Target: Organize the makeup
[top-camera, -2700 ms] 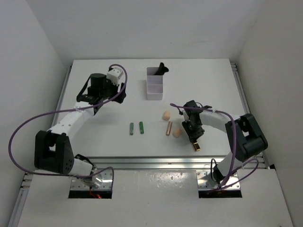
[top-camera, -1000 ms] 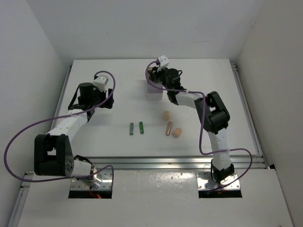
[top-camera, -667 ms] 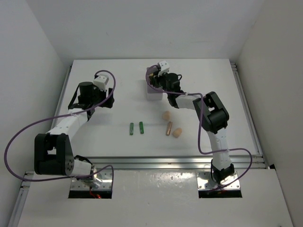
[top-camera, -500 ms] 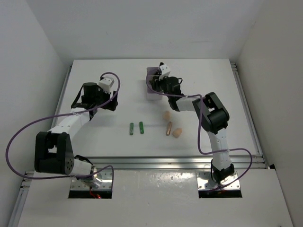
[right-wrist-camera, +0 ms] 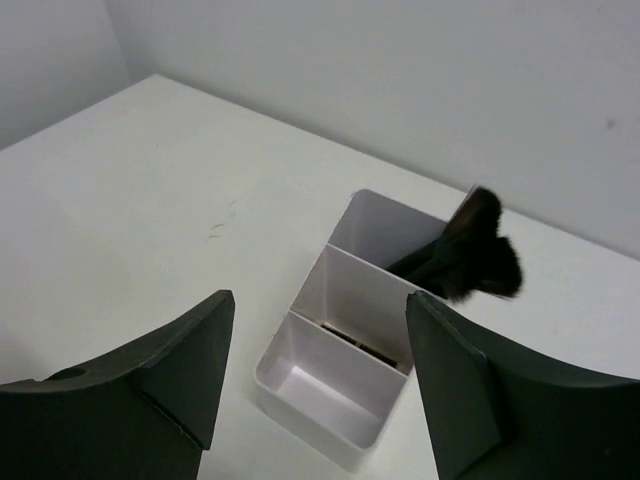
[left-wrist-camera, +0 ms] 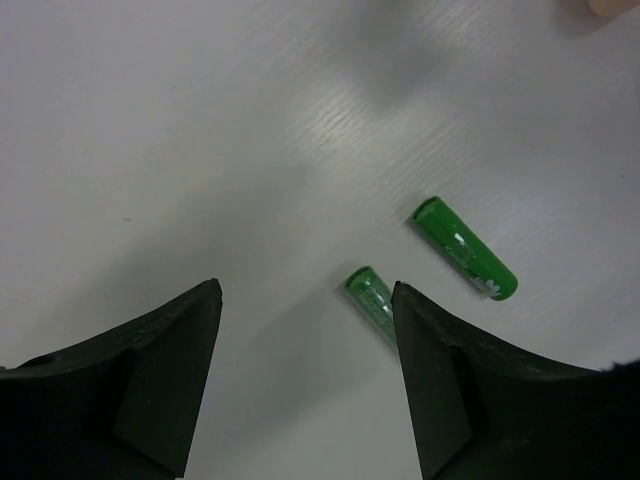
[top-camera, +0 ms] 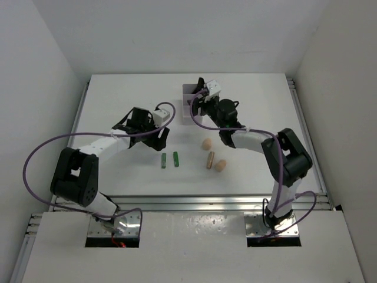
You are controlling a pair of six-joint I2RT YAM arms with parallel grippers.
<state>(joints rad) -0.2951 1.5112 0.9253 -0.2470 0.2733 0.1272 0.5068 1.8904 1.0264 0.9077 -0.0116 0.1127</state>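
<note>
**Makeup part sorted, green tubes up next**

Five pieces lie loose on the table (top-camera: 118, 88). The two green tubes (top-camera: 170, 160) sit side by side and parallel. To their right is the rose-gold tube (top-camera: 210, 160), with one of the peach sponges (top-camera: 207, 143) beyond it and the other nearer me. At the far end, the white box (right-wrist-camera: 330, 385) holds the brushes (right-wrist-camera: 470, 250) in its far compartment. A dark, gold-edged thing low in the middle one I take to be the lipstick (right-wrist-camera: 350, 339). The near compartment looks bare.

My right gripper (right-wrist-camera: 320, 296) hangs above the box with its fingers spread and nothing between them, so I judge that arm is done with a drop. My left gripper (left-wrist-camera: 304, 288) hovers over the green tubes, fingers apart and empty. In its wrist view one tube lies just beside the right-hand finger and the other a little further off.

I read this as the approach for a tube pick. Next I need to centre on one tube, turn the fingers across its width and come down. The neighbour is close, so I must be careful not to nudge it or roll it away.
</note>
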